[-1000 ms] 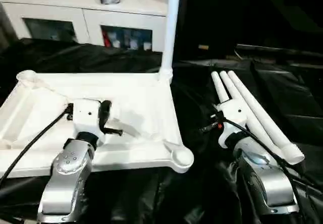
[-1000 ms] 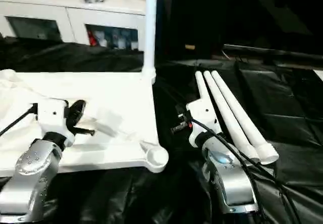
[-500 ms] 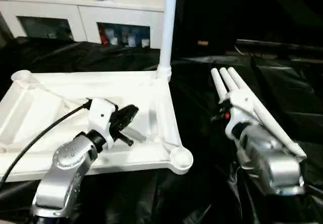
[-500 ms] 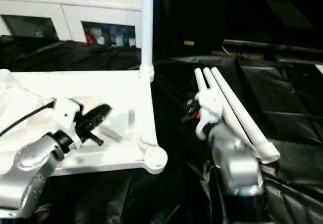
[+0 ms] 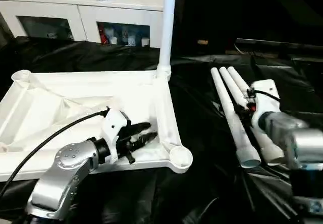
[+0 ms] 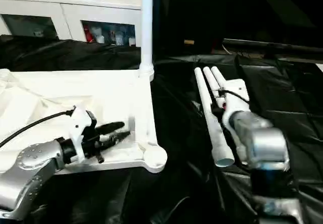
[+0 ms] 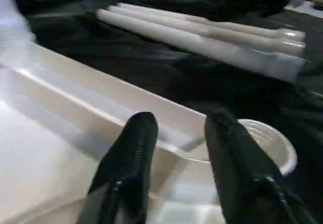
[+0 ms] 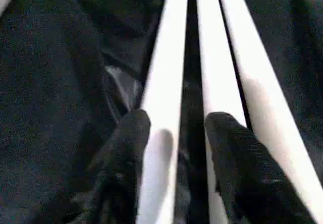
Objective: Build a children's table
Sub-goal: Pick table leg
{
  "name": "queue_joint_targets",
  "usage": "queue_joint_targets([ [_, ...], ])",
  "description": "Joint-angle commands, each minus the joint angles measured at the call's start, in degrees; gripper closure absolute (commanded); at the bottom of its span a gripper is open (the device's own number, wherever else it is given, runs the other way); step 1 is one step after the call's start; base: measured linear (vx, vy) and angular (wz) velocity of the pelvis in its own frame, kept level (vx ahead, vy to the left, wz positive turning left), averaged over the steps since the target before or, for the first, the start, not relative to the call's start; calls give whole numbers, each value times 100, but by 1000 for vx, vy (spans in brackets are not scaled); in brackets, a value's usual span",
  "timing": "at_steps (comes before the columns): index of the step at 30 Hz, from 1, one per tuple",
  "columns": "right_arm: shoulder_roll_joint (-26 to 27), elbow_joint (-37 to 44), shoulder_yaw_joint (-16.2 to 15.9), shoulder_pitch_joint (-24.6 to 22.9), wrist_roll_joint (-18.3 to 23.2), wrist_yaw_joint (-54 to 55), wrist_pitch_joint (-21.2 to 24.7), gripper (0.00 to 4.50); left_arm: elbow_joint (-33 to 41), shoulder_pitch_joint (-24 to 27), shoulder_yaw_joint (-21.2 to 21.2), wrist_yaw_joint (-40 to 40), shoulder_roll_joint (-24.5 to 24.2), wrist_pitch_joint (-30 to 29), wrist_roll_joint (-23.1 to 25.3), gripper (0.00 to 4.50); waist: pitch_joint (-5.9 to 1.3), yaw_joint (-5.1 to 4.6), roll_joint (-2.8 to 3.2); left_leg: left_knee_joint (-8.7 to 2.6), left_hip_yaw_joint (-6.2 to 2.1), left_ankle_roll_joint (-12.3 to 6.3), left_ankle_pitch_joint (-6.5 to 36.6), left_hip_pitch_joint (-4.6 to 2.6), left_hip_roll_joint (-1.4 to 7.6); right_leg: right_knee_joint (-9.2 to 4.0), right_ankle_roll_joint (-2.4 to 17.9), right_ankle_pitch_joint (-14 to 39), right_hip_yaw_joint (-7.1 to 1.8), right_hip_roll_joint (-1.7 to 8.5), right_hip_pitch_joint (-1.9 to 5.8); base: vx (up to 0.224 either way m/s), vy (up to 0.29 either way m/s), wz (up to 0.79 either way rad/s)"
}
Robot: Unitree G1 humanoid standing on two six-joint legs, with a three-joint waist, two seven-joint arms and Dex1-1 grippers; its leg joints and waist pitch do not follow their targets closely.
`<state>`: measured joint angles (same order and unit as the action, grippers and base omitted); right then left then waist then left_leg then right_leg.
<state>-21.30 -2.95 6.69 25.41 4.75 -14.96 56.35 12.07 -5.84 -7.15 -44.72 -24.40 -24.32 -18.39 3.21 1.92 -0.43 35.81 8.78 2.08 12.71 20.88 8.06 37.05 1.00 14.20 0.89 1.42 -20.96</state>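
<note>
Leg-fitting step, one leg (image 5: 166,30) already upright in the far corner socket of the table top (image 5: 75,108), left of centre. Three loose legs (image 5: 234,115) lying at right. Right gripper (image 8: 174,138) parted over the innermost one; left gripper (image 7: 176,148) parted near the near-right socket (image 5: 180,157). Next: closing on that leg and lifting, likely

1. Standing leg (image 5: 167,27): its upper end is cut off by the frame edge.
2. Right claw (image 8: 176,133): in my head views the wrist housing hides its fingers.
3. Loose legs (image 5: 234,115): my right forearm covers the near end of one.
4. Cabinet (image 5: 75,12) contents behind the glass: too small to identify.
</note>
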Motion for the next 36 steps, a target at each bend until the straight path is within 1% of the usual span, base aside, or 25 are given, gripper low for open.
queue_joint_targets([
  [1,-53,-112,59,115,27,4,208,208,141,-112,-13,-101,-51,-122,-94,237,-296,16,13,-449,-138,77,306,-65,446,-438,1321,-118,-321,624,240,0,0,0],
  [3,-51,-179,91,170,64,18,264,194,91,-181,14,-106,-61,-139,-98,215,-301,21,-1,-444,-134,45,230,-63,450,-430,1339,-206,-320,623,246,0,0,0],
  [5,-4,-223,167,220,189,-41,343,167,83,-205,19,-115,-84,-165,-98,202,-303,13,-9,-442,-133,29,214,-54,449,-422,1349,-221,-318,620,254,0,0,0],
  [6,3,-228,176,228,209,-54,360,167,85,-206,17,-117,-89,-170,-100,202,-303,13,-9,-442,-133,29,214,-54,449,-422,1349,-221,-318,620,254,0,0,0],
  [7,14,-243,190,249,257,-91,416,156,91,-210,10,-118,-104,-179,-99,188,-305,13,-2,-439,-132,8,203,-60,456,-423,1346,-239,-321,628,251,0,0,0],
  [8,-68,-312,19,294,225,-165,719,148,100,-220,-28,-91,-145,-147,-17,180,-306,14,-13,-438,-128,-5,182,-63,454,-422,1350,-252,-317,619,251,0,0,0],
  [9,-116,-350,-70,315,188,-179,858,135,103,-225,-41,-79,-159,-139,10,172,-310,18,-3,-437,-131,-23,119,-61,449,-414,1363,-309,-312,611,253,0,0,0],
  [10,-103,-411,-49,327,254,-243,951,124,114,-227,-61,-74,-181,-138,44,166,-309,21,-17,-437,-131,-29,74,-55,448,-412,1368,-348,-310,610,257,0,0,0],
  [11,-82,-442,-11,332,307,-280,981,116,123,-228,-68,-77,-190,-146,56,156,-311,23,-14,-432,-128,-33,82,-53,446,-411,1372,-349,-314,616,258,0,0,0],
  [12,-75,-453,4,334,327,-293,990,114,126,-228,-71,-78,-193,-149,60,147,-310,31,-12,-432,-127,-33,95,-57,451,-415,1382,-316,-313,625,254,0,0,0],
  [13,-56,-513,49,348,365,-299,1095,114,164,-217,-93,-103,-221,-174,67,147,-307,32,-17,-435,-126,-29,115,-59,456,-422,1387,-278,-314,629,248,0,0,0],
  [14,-92,-588,-3,360,353,-309,1219,113,207,-197,-121,-126,-256,-170,87,137,-305,39,-19,-439,-125,-16,126,-59,456,-419,1388,-238,-311,625,247,0,0,0],
  [15,-136,-665,-72,373,327,-314,1343,113,252,-171,-137,-144,-283,-173,90,137,-306,48,-11,-441,-128,2,125,-66,463,-421,1385,-216,-310,629,245,0,0,0],
  [17,-177,-799,-157,393,303,-298,1501,113,374,-97,-159,-180,-348,-210,74,137,-301,47,-14,-444,-125,34,134,-65,461,-424,1407,-183,-305,628,244,0,0,0],
  [19,-178,-827,-170,396,294,-284,1520,113,408,-81,-167,-192,-371,-215,79,137,-297,48,-18,-441,-118,56,172,-61,458,-429,1391,-107,-308,630,244,0,0,0],
  [20,-151,-882,-132,409,314,-270,1552,130,480,-51,-181,-181,-425,-214,106,133,-292,43,-32,-444,-114,60,203,-61,457,-436,1377,-43,-313,631,240,0,0,0],
  [21,-151,-882,-132,409,314,-270,1552,130,480,-51,-181,-181,-425,-214,106,133,-295,46,-27,-444,-116,62,191,-59,458,-431,1362,-21,-311,632,242,0,0,0],
  [26,-168,-1012,-130,454,324,-289,1635,177,548,-61,-208,-206,-487,-264,84,131,-295,44,-25,-446,-105,81,164,-64,459,-429,1345,-22,-308,625,228,0,0,0],
  [28,-163,-1032,-123,456,343,-302,1647,177,565,-67,-217,-219,-503,-274,82,131,-298,49,-27,-444,-101,84,156,-64,462,-428,1335,-35,-310,628,231,0,0,0],
  [30,-145,-1111,-113,463,394,-327,1669,202,675,-63,-263,-318,-618,-373,59,131,-301,52,-32,-442,-98,80,128,-67,463,-421,1339,-81,-310,627,229,0,0,0],
  [31,-146,-1130,-117,469,403,-326,1672,202,697,-60,-272,-330,-641,-390,49,131,-291,51,-28,-445,-93,88,176,-63,460,-433,1336,16,-308,627,219,0,0,0],
  [32,-143,-1143,-114,472,407,-320,1665,223,723,-58,-274,-351,-670,-411,32,131,-290,53,-27,-447,-92,104,202,-67,463,-437,1331,64,-309,628,219,0,0,0],
  [33,-143,-1143,-114,472,407,-320,1665,223,723,-58,-274,-351,-670,-411,32,131,-291,53,-28,-444,-89,106,196,-66,462,-438,1329,60,-311,629,221,0,0,0],
  [36,-116,-1168,-65,490,410,-282,1630,249,781,-66,-264,-387,-728,-406,11,131,-291,52,-15,-450,-91,138,229,-69,466,-436,1319,68,-308,624,214,0,0,0],
])
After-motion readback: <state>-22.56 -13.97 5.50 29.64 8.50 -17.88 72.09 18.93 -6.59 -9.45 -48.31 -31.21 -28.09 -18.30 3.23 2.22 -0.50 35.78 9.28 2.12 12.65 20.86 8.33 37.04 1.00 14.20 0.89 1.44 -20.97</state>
